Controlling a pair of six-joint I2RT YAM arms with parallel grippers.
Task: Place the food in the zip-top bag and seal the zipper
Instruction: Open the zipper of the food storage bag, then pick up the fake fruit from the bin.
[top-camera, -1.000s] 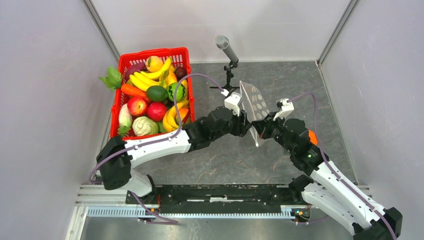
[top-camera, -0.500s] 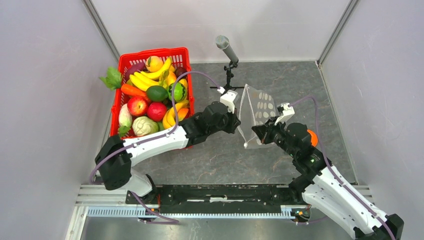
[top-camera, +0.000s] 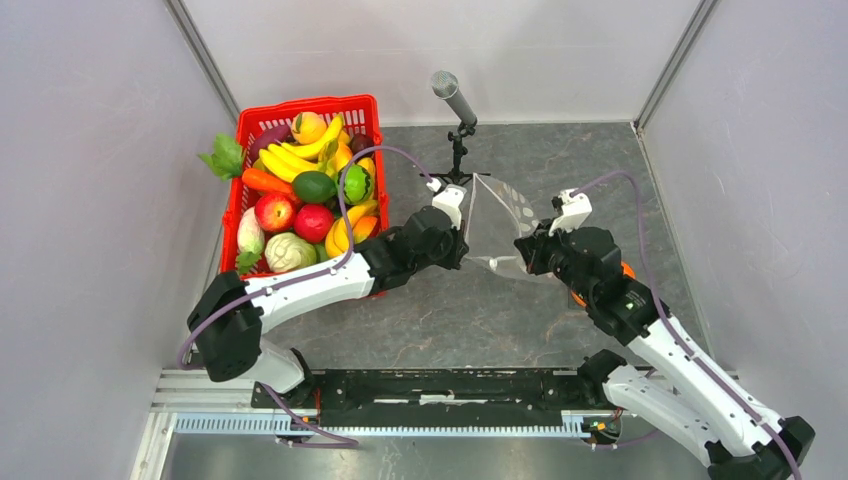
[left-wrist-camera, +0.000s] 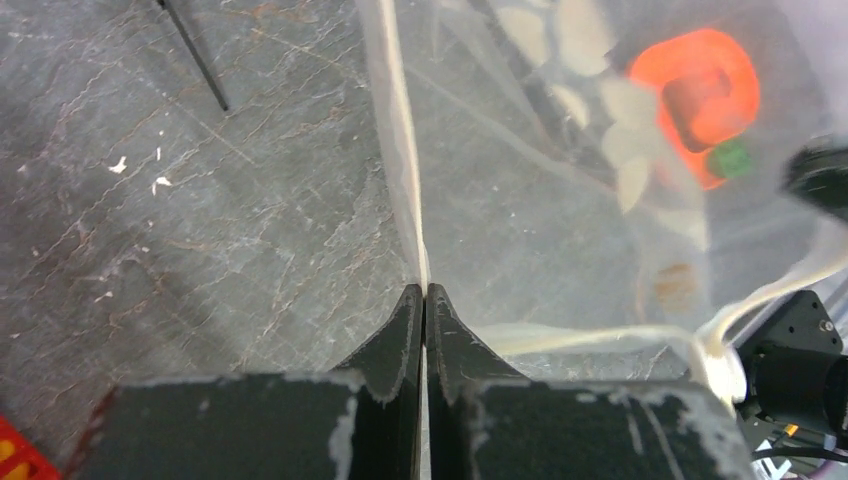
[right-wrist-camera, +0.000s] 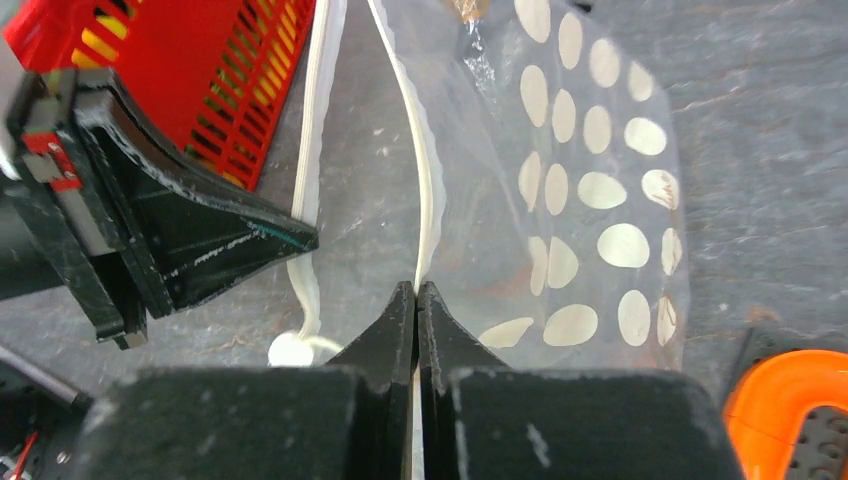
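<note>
The clear dotted zip-top bag (top-camera: 497, 222) hangs stretched between my two grippers above the table's middle. My left gripper (top-camera: 462, 243) is shut on one side of the bag's white zipper strip (left-wrist-camera: 403, 150). My right gripper (top-camera: 522, 248) is shut on the other side of the zipper (right-wrist-camera: 424, 190), so the mouth gapes between them. The bag (right-wrist-camera: 590, 190) looks empty. The food (top-camera: 305, 195), bananas, apples and green pieces, lies piled in the red basket at the left. An orange toy piece (left-wrist-camera: 700, 95) shows through the bag on the table.
The red lattice basket (top-camera: 360, 108) stands at the back left against the wall. A microphone on a small stand (top-camera: 455, 100) is just behind the bag. The orange piece (top-camera: 626, 270) lies by the right arm. Grey walls close in both sides.
Both grippers have drawn apart, the left going left and the right going right. The bag has gone from a narrow upright fold to a wide open mouth.
</note>
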